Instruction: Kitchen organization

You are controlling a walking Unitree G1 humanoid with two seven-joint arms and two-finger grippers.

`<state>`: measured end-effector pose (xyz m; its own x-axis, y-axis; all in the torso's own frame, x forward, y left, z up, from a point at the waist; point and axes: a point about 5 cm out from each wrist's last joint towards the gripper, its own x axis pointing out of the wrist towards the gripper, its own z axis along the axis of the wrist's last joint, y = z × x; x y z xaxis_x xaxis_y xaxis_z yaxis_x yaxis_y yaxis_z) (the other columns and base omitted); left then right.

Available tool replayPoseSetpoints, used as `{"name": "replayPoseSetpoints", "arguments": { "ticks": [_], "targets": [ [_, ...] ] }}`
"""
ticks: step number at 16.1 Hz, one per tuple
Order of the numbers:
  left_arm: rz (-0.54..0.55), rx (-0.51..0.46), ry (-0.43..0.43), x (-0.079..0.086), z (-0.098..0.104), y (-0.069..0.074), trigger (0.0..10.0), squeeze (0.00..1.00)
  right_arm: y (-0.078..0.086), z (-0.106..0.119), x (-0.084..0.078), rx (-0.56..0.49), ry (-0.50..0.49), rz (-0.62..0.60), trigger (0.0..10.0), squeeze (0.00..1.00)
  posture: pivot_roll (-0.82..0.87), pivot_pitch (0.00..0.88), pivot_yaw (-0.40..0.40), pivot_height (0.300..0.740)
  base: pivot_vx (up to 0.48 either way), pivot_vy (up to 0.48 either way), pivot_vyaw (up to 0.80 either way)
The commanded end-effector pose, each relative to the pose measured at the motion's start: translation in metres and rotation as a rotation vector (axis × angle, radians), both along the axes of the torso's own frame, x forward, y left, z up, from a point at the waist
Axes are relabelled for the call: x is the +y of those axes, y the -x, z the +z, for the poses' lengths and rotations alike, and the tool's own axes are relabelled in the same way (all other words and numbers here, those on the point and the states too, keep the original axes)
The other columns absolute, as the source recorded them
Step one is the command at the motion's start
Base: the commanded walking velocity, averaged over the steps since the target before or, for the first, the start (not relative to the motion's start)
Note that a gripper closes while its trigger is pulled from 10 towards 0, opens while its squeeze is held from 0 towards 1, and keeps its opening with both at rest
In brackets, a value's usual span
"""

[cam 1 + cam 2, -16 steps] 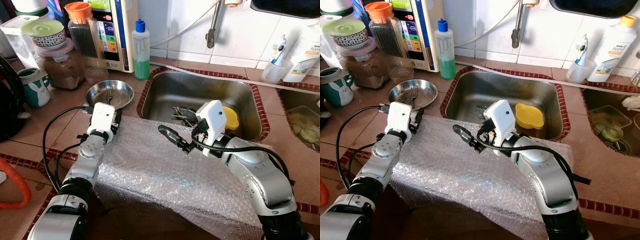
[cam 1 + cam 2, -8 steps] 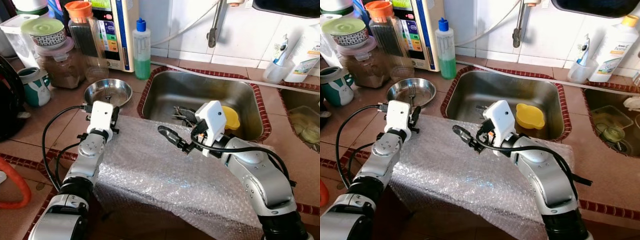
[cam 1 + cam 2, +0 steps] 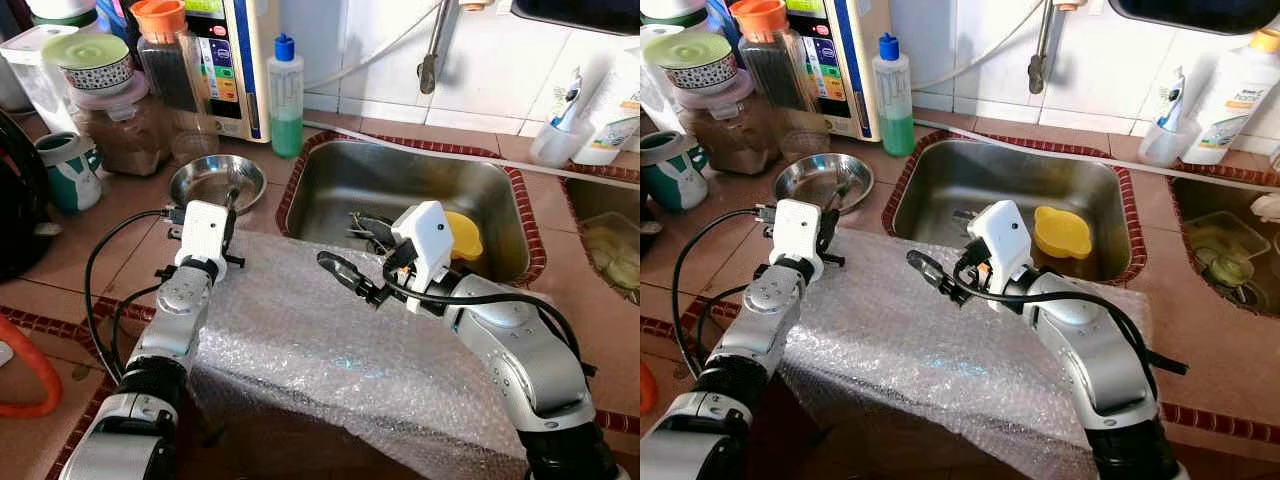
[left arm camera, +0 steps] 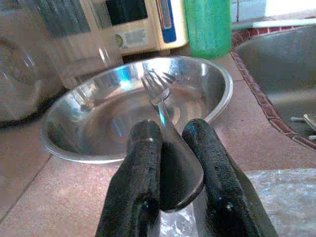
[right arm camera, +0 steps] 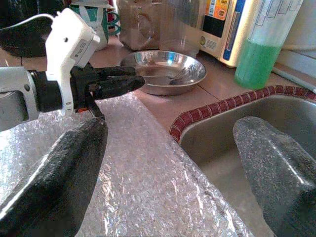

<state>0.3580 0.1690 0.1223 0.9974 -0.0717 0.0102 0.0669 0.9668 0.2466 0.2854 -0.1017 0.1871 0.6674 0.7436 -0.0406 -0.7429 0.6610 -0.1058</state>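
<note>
Head views: your left gripper (image 3: 229, 204) sits at the near rim of the shallow stainless steel bowl (image 3: 205, 178), on the tiled counter by the steel sink (image 3: 330, 175). A sec ago the silver metal fork (image 3: 232, 196) lay flat in the bowl; now its handle end is up between your fingers, tines still in the bowl.
Meaning: grab looks made, lift not yet done (my read).
Right arm: right gripper (image 3: 349, 276) hovers over the clear bubble wrap sheet (image 3: 330, 350), unchanged, holding nothing.
Left wrist view: two black fingers (image 4: 139, 163) pressed onto the fork's wide handle end (image 4: 175, 165), pinching it; tines (image 4: 154, 84) rest inside the bowl (image 4: 64, 148).
Right wrist view: right fingers (image 5: 54, 182) spread wide apart; left gripper (image 5: 121, 84) seen reaching to the bowl (image 5: 153, 89) across the wrap.
Also: yellow plastic lid-like piece (image 3: 464, 232) and more utensils lie in the sink.
</note>
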Motion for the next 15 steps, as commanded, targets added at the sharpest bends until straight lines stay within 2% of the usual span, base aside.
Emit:
{"name": "replayPoseSetpoints", "arguments": {
  "ticks": [1, 4, 7, 10, 11, 13, 14, 15],
  "targets": [
    [-0.008, -0.036, -0.020, -0.004, 0.004, 0.001, 0.0, 0.00, -0.001, 0.006, -0.001, -0.023, 0.007, 0.002, 10.0, 0.00, -0.10, 0.061, -0.001, 0.740, 0.000, 0.000, 0.00],
    [0.024, -0.171, -0.070, -0.009, 0.017, 0.008, 0.0, 0.00, -0.001, 0.006, -0.001, -0.022, 0.009, 0.002, 10.0, 0.00, -0.10, 0.058, -0.003, 0.740, 0.000, 0.000, 0.00],
    [0.042, -0.238, -0.083, -0.013, 0.021, 0.014, 0.0, 0.00, -0.002, 0.005, -0.001, -0.019, 0.009, 0.000, 10.0, 0.00, -0.09, 0.055, -0.004, 0.740, 0.000, 0.000, 0.00],
    [0.052, -0.257, -0.090, -0.013, 0.022, 0.015, 0.0, 0.00, -0.003, 0.005, -0.002, -0.019, 0.010, -0.002, 10.0, 0.00, -0.09, 0.057, -0.005, 0.740, 0.000, 0.000, 0.00],
    [0.047, -0.307, -0.107, -0.016, 0.028, 0.018, 0.0, 0.00, -0.003, 0.004, -0.003, -0.017, 0.011, -0.009, 10.0, 0.00, -0.10, 0.057, -0.005, 0.740, 0.000, 0.000, 0.00],
    [-0.019, -0.385, -0.147, -0.027, 0.036, 0.023, 0.0, 0.00, -0.004, 0.004, -0.004, -0.017, 0.010, -0.019, 10.0, 0.00, -0.10, 0.057, -0.005, 0.740, 0.000, 0.000, 0.00],
    [-0.116, -0.455, -0.220, -0.043, 0.038, 0.031, 0.0, 0.00, -0.008, 0.006, -0.008, -0.018, -0.004, -0.044, 10.0, 0.00, -0.10, 0.056, -0.006, 0.740, 0.000, 0.000, 0.00],
    [-0.142, -0.471, -0.229, -0.047, 0.038, 0.033, 0.0, 0.00, -0.009, 0.007, -0.010, -0.018, -0.009, -0.052, 10.0, 0.00, -0.10, 0.056, -0.006, 0.740, 0.000, 0.000, 0.00]
  ]
}}
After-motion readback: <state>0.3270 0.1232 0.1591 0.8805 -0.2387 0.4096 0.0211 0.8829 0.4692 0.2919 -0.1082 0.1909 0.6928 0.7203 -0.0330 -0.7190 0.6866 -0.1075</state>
